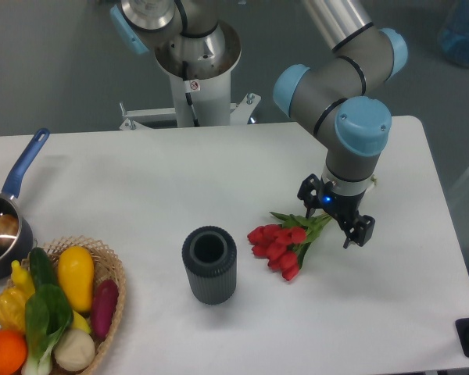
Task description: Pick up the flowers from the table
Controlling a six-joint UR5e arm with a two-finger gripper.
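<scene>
While poised over the right half of the table, seen from the fixed camera facing the rig: gripper of the single arm, fingers spread apart and pointed down, over the green stem end of the flowers; whether the fingertips already touch the stems, too small to tell. Lying flat on the white top, a bunch of red tulips, heads bunched toward the lower left, stems and leaves running up and to the right, straight under the tool. Long axis thus slanted from the blooms near the dark vase up toward the wrist, with the grasp point at the stalk end rather than the blossoms. Standing upright just left of the blooms, apart from them, the ribbed vase with its open mouth. Far to the left and well apart from the work: wicker basket heaped with colourful produce, and a blue-handled saucepan at the table's edge. Judged from this one view, any lowering still needed, then closing across the stems the next call, jaws set crosswise to the slant of the bunch; a squeeze along that slant likely to let the stalks slip free. Nothing lifted yet.
</scene>
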